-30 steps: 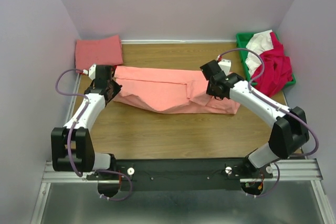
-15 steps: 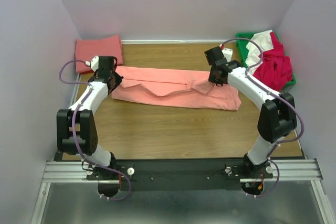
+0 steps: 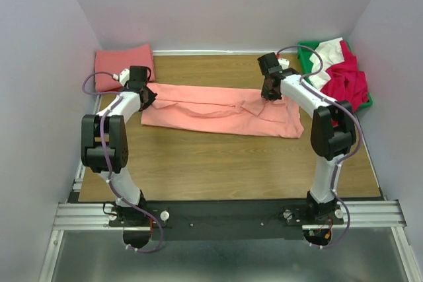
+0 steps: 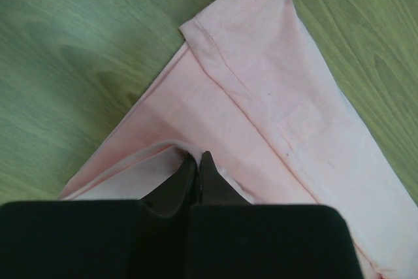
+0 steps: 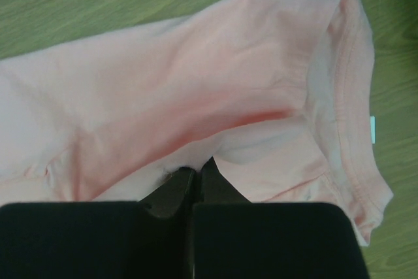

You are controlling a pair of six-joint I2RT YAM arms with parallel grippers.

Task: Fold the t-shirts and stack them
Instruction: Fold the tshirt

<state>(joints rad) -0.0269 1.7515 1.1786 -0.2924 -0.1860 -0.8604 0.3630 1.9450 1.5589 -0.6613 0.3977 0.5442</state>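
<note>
A salmon-pink t-shirt [image 3: 218, 110] lies folded lengthwise across the table's middle. My left gripper [image 3: 147, 94] is shut on its cloth at the far left end, seen in the left wrist view [image 4: 196, 159] pinching a fold of the t-shirt [image 4: 274, 109]. My right gripper [image 3: 269, 92] is shut on the cloth at the far right end, seen in the right wrist view [image 5: 197, 169] pinching a fold of the t-shirt [image 5: 196, 89]. A folded salmon-pink t-shirt [image 3: 123, 64] lies at the back left corner. Red, white and magenta-pink t-shirts [image 3: 340, 77] are heaped at the back right.
A green bin [image 3: 306, 49] at the back right holds the heap of shirts. Purple walls close in the left, back and right sides. Bare wooden table [image 3: 218, 163] lies between the shirt and the arm bases.
Both grippers have carried the near edge of the salmon-pink t-shirt away from the bases toward the far edge, folding it into a narrower band. Both arms are stretched further out.
</note>
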